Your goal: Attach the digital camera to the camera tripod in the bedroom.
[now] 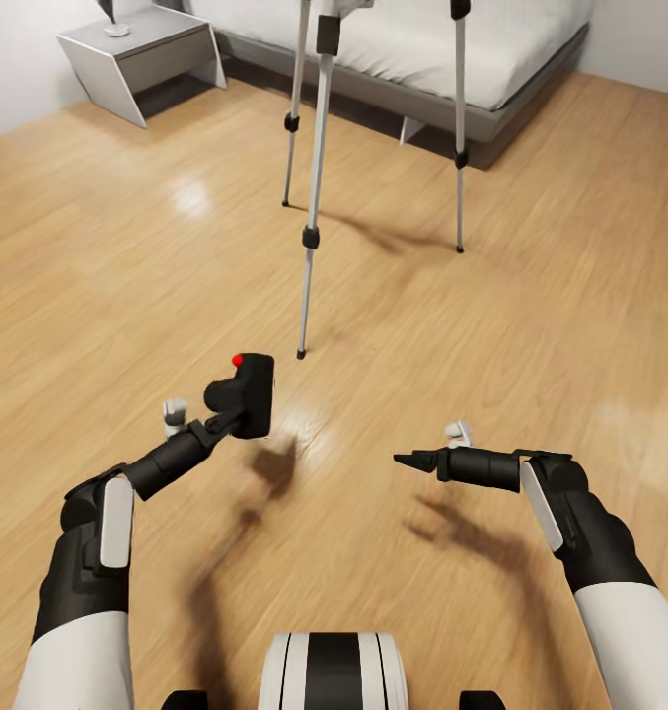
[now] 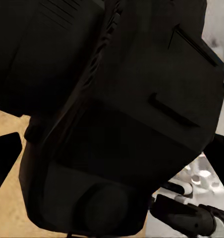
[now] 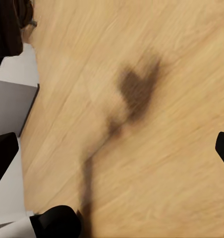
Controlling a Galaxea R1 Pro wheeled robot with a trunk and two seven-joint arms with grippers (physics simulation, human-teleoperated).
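Two robot arms reach forward over a light wood floor [image 1: 126, 256] in a bedroom. The left gripper [image 1: 237, 419] is closed on the digital camera [image 1: 247, 392], holding it above the floor. The camera is small, black and chunky, with a rounded bulge on its left side and a bright red round button [image 1: 238, 361] on its top corner. In the left wrist view the camera body [image 2: 127, 114] looms very close, dark and boxy, with a raised line and a round shape low on its face.

The right gripper [image 1: 405, 460] points left toward the camera, well apart from it. It holds nothing; from the head view its fingers look drawn together to a point, while the right wrist view shows dark fingertips [image 3: 3, 158] at opposite edges, so I cannot tell how wide it stands.

The camera tripod [image 1: 318, 148] stands on the floor beyond the arms, three silver telescoping legs with black joints and black feet. Its nearest foot lands just past the camera. The top is cut off.

Behind it sit a grey bed [image 1: 491, 69] and a pale grey nightstand [image 1: 141, 54].
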